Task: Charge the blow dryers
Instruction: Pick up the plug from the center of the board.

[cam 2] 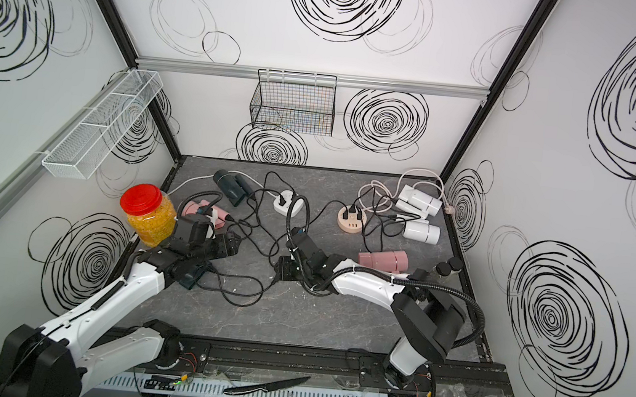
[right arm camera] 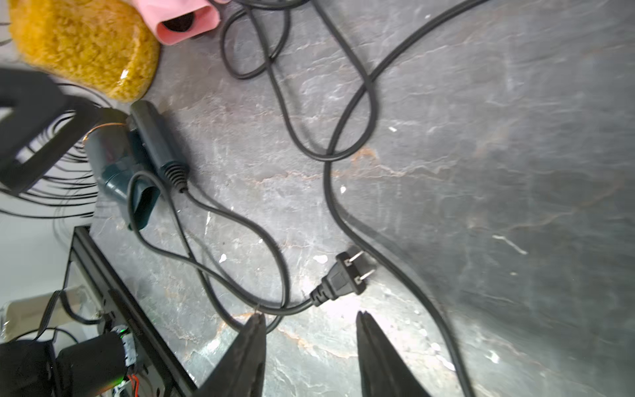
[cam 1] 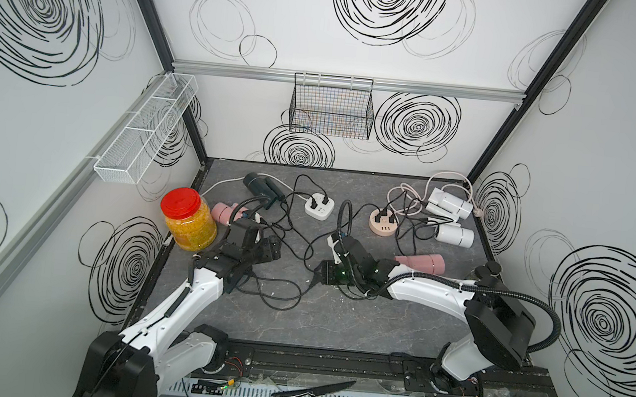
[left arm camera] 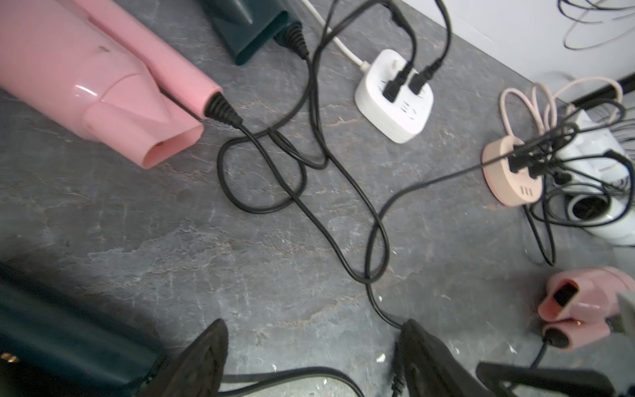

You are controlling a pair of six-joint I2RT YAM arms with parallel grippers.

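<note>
Fingertips of the right gripper (right arm camera: 309,318) sit closest in the right wrist view. Its jaws are roughly half parted with nothing between them. The loose plug (right arm camera: 345,278) lies flat on the table (right arm camera: 515,172) just ahead of the tips, not touching. Its long axis slants across the closing line, prongs pointing away from the gripper and toward one finger. I'd turn the wrist before closing, otherwise the pads land on the cord end and the prongs. Its cord seems to loop back to the dark teal dryer (right arm camera: 137,165), off to the gripper's side by the left arm.

Left wrist view: the left gripper (left arm camera: 316,324) is spread wide with nothing clamped, and a black cord (left arm camera: 343,240) brushes one fingertip. I see no loose plug here. It does show the white power strip (left arm camera: 395,96) ahead of the gripper, two plugs in and one socket face free. The round hub (left arm camera: 508,178) further out looks crowded, but I can't tell if it's full.

Both top views: the right arm is clearly nearer the plug and the left gripper is well apart from it. The plug is only a dark speck at the right gripper, prongs unreadable. The strip lies beyond that gripper, toward the back. The second teal dryer (cam 1: 259,188) and a pink dryer (cam 1: 225,212) lie beyond the left gripper. The two white dryers (cam 1: 449,204) are past the hub, and the other pink dryer (cam 1: 419,261) is beside the right forearm.
</note>
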